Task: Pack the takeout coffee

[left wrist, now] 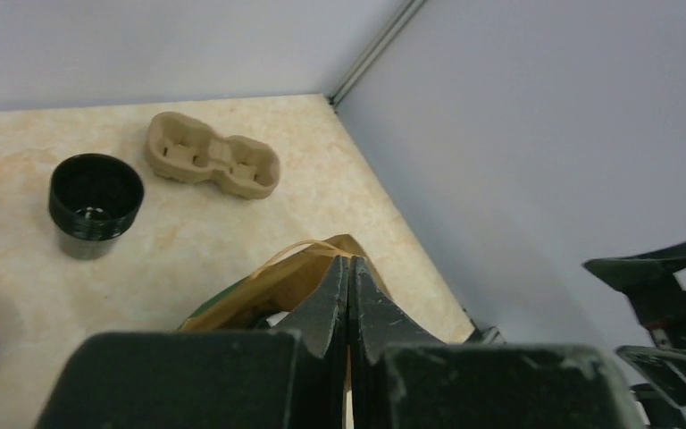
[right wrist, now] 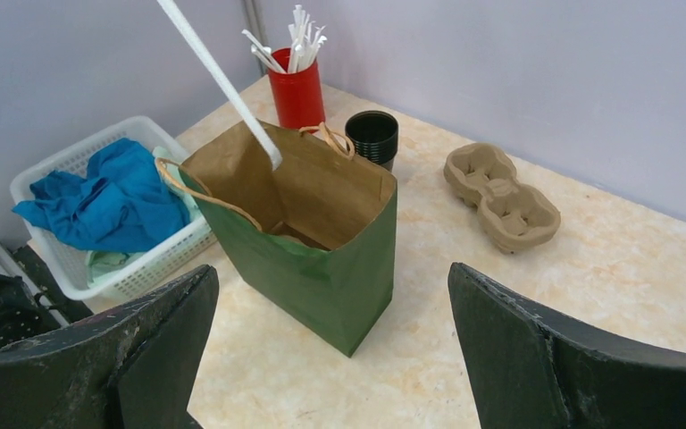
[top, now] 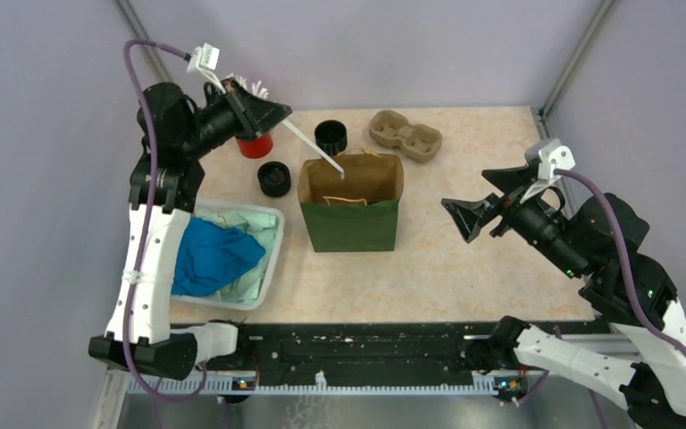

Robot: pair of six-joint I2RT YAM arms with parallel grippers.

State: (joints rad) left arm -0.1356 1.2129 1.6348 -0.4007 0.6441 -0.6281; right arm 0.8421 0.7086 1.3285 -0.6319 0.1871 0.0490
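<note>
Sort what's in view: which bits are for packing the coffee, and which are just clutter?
For the job:
- black cup, lidless
- black lid, lying apart from it
- green paper bag, open
- probably the pulp tray and the white stick held over the bag

Lying about:
- red cup of sticks
- white basket with blue cloth

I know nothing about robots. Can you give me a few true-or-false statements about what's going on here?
1. The left fingers pinch a white stick above the bag. True.
2. The cup is inside the bag. False: it stands on the table behind the bag.
3. The right fingers are spread and hold nothing. True.
4. The lid is on the cup. False: it lies on the table, apart from the cup.
</note>
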